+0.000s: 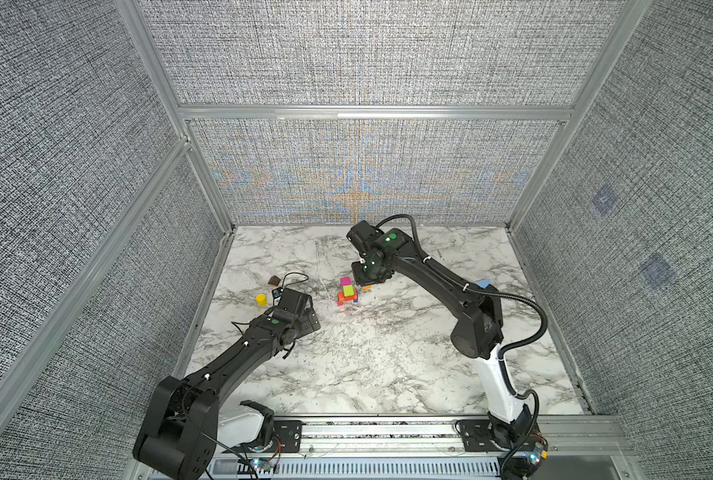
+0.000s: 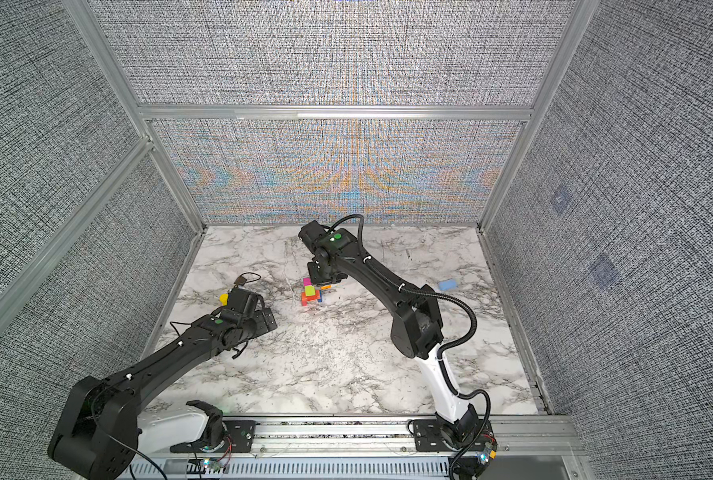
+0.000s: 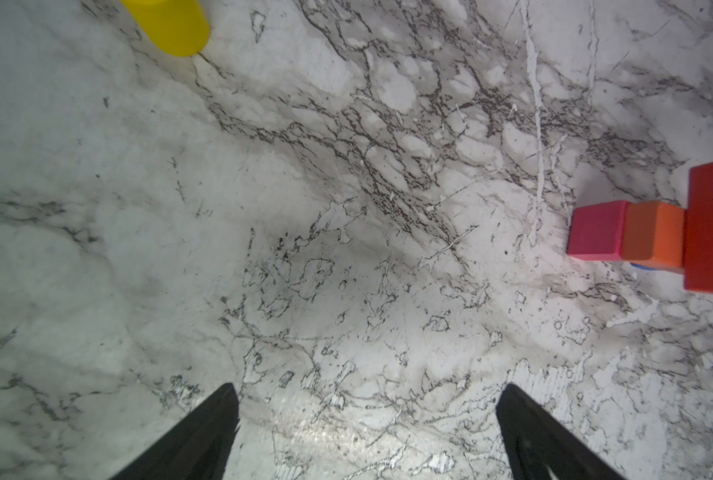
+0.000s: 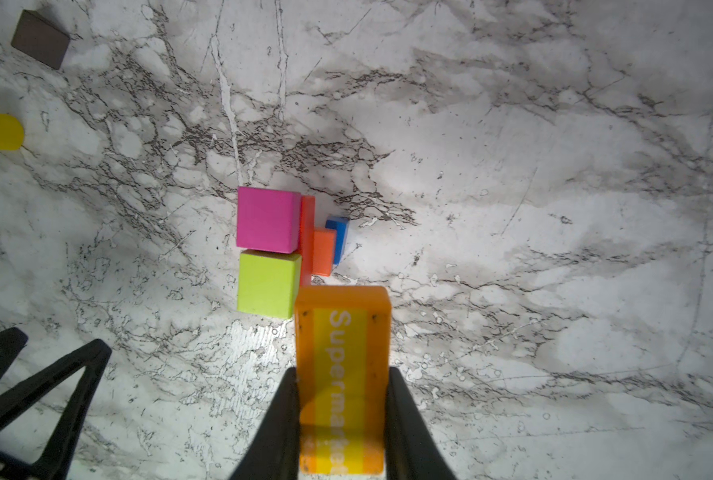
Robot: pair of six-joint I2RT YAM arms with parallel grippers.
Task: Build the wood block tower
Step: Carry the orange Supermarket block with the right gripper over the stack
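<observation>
An orange brick (image 4: 342, 324) sits closest to the lens in the right wrist view, pinched by its long sides in the right gripper (image 4: 342, 370), whose jaws are drawn in narrow against it. Down its yellow centre stripe runs white lettering that reads "Supermarket", the last letters falling into shadow between the jaws. No other writing can be read anywhere.

Just past the brick's free end stands the tower (image 1: 348, 292). It is low so far. A blue block (image 4: 340, 237) and a crimson block lie at the bottom, a small orange block (image 4: 323, 253) and a red plank (image 4: 307, 232) above it, and a magenta cube (image 4: 267, 219) and lime cube (image 4: 268, 284) sit side by side on top. The held brick hangs at the tower's edge beside the lime cube. Whether it touches, I cannot tell.

Well apart from the tower, on its left, the left gripper (image 3: 370, 390) hangs over bare marble table (image 1: 388, 353) with jaws spread wide and nothing between them. Beyond it from the tower are a yellow cylinder (image 1: 260, 299) and, further out, a brown block (image 1: 274, 281), both loose. A light blue block (image 2: 447, 284) lies well apart on the tower's right.

By my reckoning the build is about half done: six pieces stacked, one in hand waiting to be set down, three left to collect.
</observation>
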